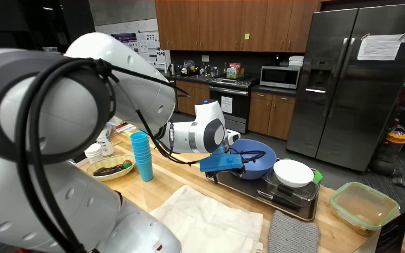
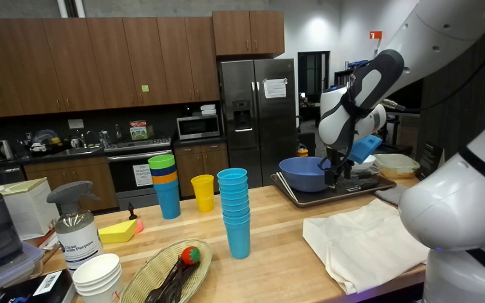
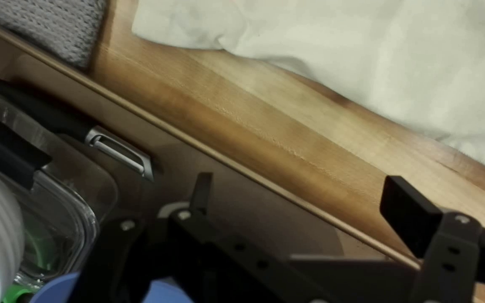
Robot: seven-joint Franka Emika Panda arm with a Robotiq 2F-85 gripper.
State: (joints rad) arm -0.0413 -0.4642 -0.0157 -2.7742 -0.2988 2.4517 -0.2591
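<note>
Tray edge (image 3: 267, 182) beneath parted pincer (image 3: 300, 189)

Kitchen: fridge (image 1: 346, 88), oven (image 1: 239, 105), microwave (image 1: 280, 77)

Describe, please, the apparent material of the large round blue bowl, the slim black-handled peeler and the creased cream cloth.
Large round blue bowl: probably plastic, satin finish, from its smooth, even colour; coated metal possible.
Slim black-handled peeler: head likely polished metal, as it gleams; handle perhaps matte plastic, being dull.
Creased cream cloth: fabric, matte, shown by soft wrinkles; fibre unclear.
</note>
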